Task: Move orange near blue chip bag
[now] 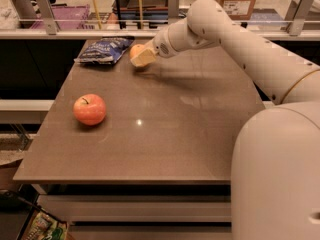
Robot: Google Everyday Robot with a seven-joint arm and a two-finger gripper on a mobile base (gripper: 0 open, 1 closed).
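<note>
Holds orange pinched between fingers of gripper, just beside bag, over table's far end, well apart from apple.

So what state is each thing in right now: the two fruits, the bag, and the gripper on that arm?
orange: held in the gripper, just right of the bag, at the far end of the table.
blue chip bag: lying flat and crinkled, nothing gripping it.
apple: resting free on the table's left side, stem up.
gripper: closed on the orange, low over the table.
</note>
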